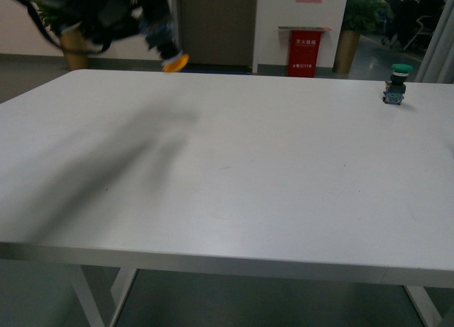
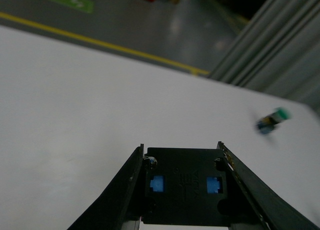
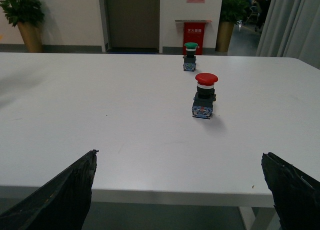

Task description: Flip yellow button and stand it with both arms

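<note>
The yellow button (image 1: 174, 61) hangs high above the far left of the white table (image 1: 227, 185), its yellow cap pointing down and to the right. My left gripper (image 1: 162, 42), blurred by motion, is shut on it. In the left wrist view the button's black base with two blue windows (image 2: 184, 185) sits clamped between both fingers (image 2: 122, 190). My right gripper (image 3: 182, 190) is open over the table's near edge, its fingers (image 3: 70, 190) far apart with nothing between them. The right arm is out of the front view.
A green-capped button (image 1: 396, 81) stands upright at the table's far right, also in view as the green button (image 3: 190, 55) and, blurred, the green button (image 2: 273, 120). A red-capped button (image 3: 205, 96) stands upright nearer my right gripper. The left arm's shadow (image 1: 120, 164) lies across the table.
</note>
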`<state>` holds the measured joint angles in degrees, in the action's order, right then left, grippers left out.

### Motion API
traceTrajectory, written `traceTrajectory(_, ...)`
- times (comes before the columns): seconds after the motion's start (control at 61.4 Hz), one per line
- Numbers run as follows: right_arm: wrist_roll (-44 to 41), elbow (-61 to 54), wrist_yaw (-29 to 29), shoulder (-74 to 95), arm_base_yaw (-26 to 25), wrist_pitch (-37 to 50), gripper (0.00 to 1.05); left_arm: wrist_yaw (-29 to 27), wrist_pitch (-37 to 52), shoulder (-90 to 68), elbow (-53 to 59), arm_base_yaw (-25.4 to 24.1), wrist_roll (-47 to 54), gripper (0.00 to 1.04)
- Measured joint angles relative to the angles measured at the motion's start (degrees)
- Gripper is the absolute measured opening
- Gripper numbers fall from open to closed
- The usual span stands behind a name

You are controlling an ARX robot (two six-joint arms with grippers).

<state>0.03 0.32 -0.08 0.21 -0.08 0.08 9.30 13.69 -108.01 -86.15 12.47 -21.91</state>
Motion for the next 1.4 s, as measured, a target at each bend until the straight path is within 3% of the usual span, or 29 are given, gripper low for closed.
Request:
traceTrajectory(0.196, 0.0, 0.0, 0.0, 0.0, 0.0, 0.0, 0.98, 14.0, 10.3, -0.8, -4.4, 3.3, -17.2, 0.36)
traceTrajectory(0.505, 0.0, 0.0, 0.0, 0.0, 0.0, 0.0, 0.98, 23.5, 28.9, -10.2, -4.8, 8.1, -45.4, 0.36)
traceTrajectory(0.684, 0.0, 0.0, 0.0, 0.0, 0.0, 0.0, 0.98, 23.9, 40.7, -13.3, -3.9, 10.1, -58.8, 0.36)
traceTrajectory(0.929, 0.0, 0.0, 0.0, 0.0, 0.0, 0.0, 0.98, 23.7, 44.6, -16.1, -3.9, 10.7, -65.8, 0.36)
traceTrajectory(1.043, 9.3, 5.8, -9.4, 10.7, -1.0, -8.7, 0.98, 24.2, 43.6, -17.0, -4.2, 11.1, -66.2, 0.36)
traceTrajectory(1.206, 22.1, 20.5, -19.5, 33.0, -3.0, 1.8, 0.98, 24.5, 43.0, -17.9, -4.9, 12.1, -66.3, 0.36)
traceTrajectory(1.401, 45.9, 44.3, -32.9, 53.6, -11.9, 12.8, 0.98, 23.8, 43.6, -17.9, -5.4, 12.9, -66.4, 0.36)
